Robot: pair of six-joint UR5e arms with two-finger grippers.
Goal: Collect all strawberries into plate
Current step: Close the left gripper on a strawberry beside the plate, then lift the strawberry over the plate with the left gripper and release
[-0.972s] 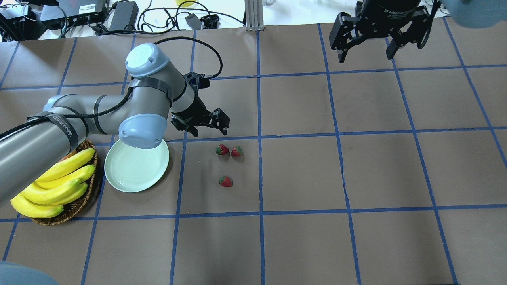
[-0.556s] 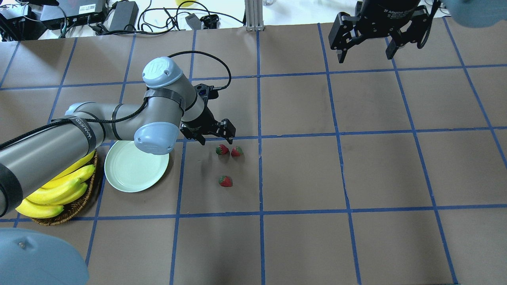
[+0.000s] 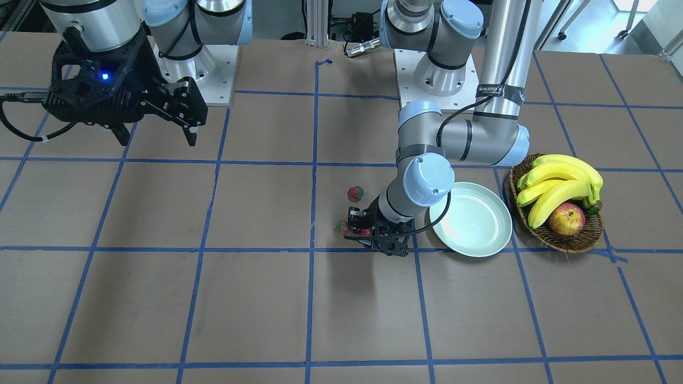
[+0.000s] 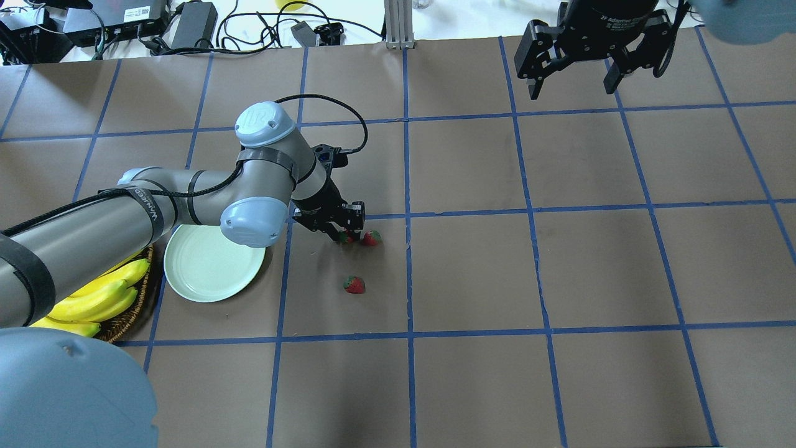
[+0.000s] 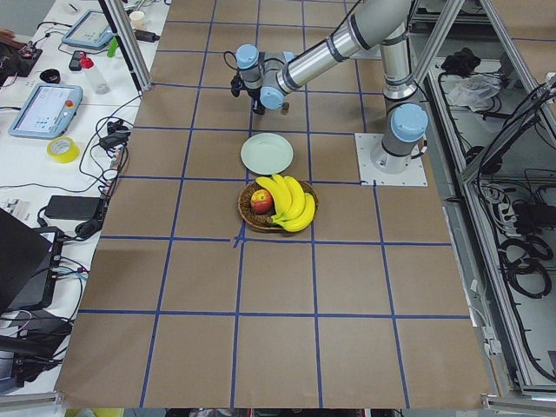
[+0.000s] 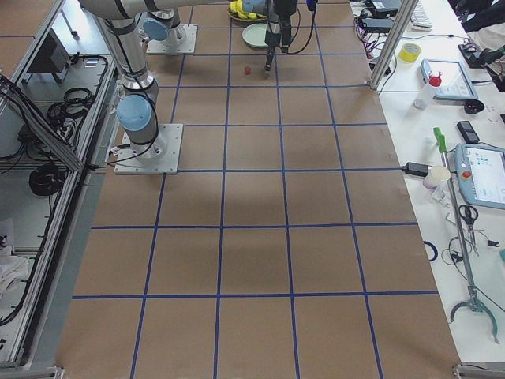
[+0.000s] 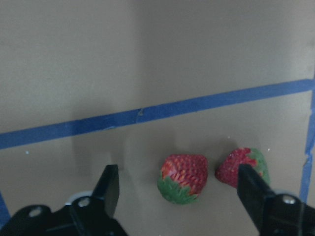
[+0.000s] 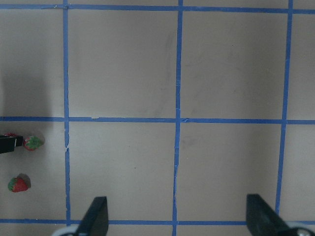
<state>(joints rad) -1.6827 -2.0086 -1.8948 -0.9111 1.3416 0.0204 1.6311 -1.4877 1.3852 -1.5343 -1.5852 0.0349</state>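
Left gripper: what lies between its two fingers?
The left wrist view shows one strawberry between the fingers of the open left gripper, touching neither; a second strawberry is partly behind one finger.

Matt brown paper covers the table [image 4: 559,261]; smooth glossy plate [image 4: 205,274], woven wicker basket [image 3: 560,242].

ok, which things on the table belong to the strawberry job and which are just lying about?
Job: strawberry framed by the open left end effector, neighbouring strawberry, lone strawberry, plate.
Lying about: basket, bananas, apple.
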